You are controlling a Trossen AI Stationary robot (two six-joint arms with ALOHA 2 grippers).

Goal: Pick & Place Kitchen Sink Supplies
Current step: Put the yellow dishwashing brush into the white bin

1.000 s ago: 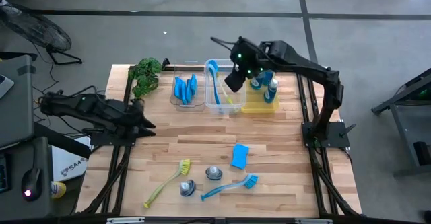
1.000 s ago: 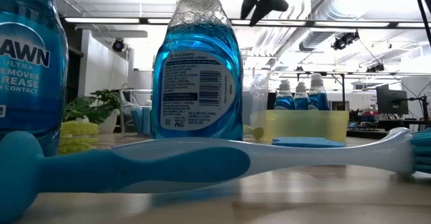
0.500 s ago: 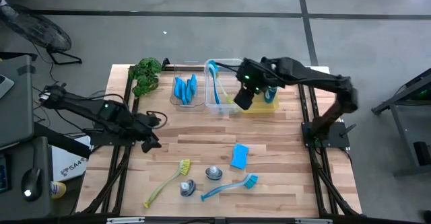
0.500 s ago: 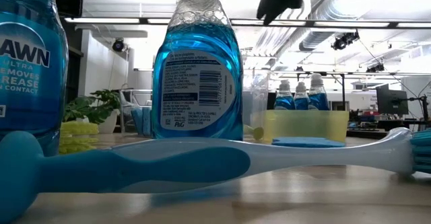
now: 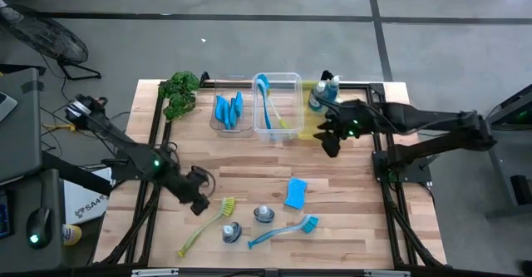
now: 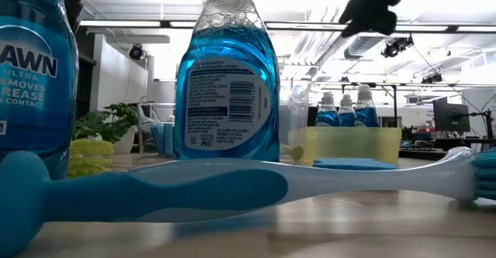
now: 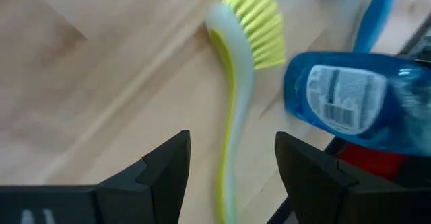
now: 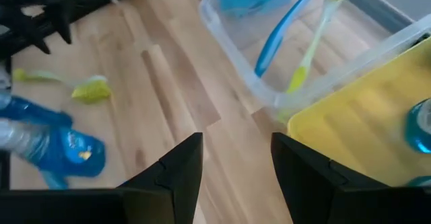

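On the near half of the table lie a yellow-green dish brush (image 5: 205, 225), two blue-liquid bottles (image 5: 263, 215) (image 5: 231, 232), a blue brush (image 5: 283, 230) and a blue sponge (image 5: 295, 192). My left gripper (image 5: 199, 200) hangs open just left of the yellow-green brush's head. In the left wrist view its fingers (image 7: 232, 177) stand on either side of the brush handle (image 7: 236, 116) without touching it, and a bottle (image 7: 350, 103) lies beyond. My right gripper (image 5: 328, 140) is open and holds nothing. It hangs in front of the yellow bin (image 5: 313, 130).
Three bins stand in a row at the far edge. One clear bin (image 5: 231, 126) holds blue sponges, the other (image 5: 287, 136) holds brushes, and the yellow bin holds bottles. A green plant (image 5: 179, 92) sits at the far left. Bare wood lies between the bins and the loose items.
My left gripper has swung from the table's left edge toward the near edge and down to the yellow-green brush, rolling as it went. My right gripper has come away from above the bins, toward the right and near side, and sunk. Both stay open, and nothing on the table has moved.
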